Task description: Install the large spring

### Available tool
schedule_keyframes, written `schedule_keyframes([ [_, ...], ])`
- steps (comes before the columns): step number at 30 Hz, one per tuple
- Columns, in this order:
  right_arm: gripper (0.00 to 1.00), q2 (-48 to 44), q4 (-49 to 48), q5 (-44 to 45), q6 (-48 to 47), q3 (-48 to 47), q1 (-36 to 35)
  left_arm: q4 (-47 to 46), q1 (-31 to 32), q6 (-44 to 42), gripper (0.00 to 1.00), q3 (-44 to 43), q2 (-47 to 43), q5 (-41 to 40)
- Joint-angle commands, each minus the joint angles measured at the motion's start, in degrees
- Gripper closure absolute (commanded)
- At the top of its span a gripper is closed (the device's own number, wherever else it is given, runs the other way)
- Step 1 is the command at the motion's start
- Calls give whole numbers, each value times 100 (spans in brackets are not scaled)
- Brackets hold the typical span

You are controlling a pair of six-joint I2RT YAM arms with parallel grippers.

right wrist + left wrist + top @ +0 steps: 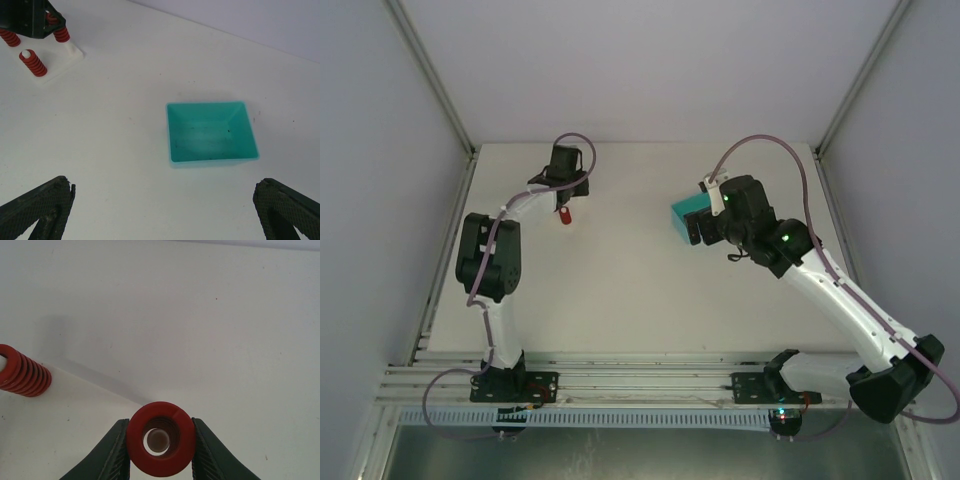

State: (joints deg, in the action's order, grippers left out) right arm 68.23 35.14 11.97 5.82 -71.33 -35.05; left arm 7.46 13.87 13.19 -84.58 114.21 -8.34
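Large spring (160, 465) pinched in left gripper (160, 425) around white peg (159, 440), right gripper (162, 210) spread near teal bin (210, 132)

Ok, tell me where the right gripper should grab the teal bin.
Probably the near wall of the teal bin, from straight above: it sits upright, open-topped and empty, with thin walls, so one finger can drop inside and one outside. The right gripper is open.

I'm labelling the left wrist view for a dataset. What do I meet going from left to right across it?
red spring at the left edge → one finger → held red spring, seen end-on → other finger. Both fingers belong to the left pincer, shut on the held red spring.
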Motion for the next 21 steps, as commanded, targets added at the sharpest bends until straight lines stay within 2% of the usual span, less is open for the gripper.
schedule_keyframes([
  [1, 1, -41, 124, 98, 28, -164, 25, -156, -23, -93, 96, -220, 103, 67],
  [3, 1, -31, 143, 95, 28, -176, 25, -149, -24, -76, 89, -219, 131, 20],
  [6, 1, -8, 156, 88, 21, -196, 33, -140, -25, -67, 85, -203, 154, 8],
  [9, 1, 0, 166, 94, 23, -189, 34, -125, -22, -46, 70, -163, 137, 0],
  [21, 1, -124, -28, 115, 167, -27, 189, -149, -17, 202, 37, 175, -535, 36],
])
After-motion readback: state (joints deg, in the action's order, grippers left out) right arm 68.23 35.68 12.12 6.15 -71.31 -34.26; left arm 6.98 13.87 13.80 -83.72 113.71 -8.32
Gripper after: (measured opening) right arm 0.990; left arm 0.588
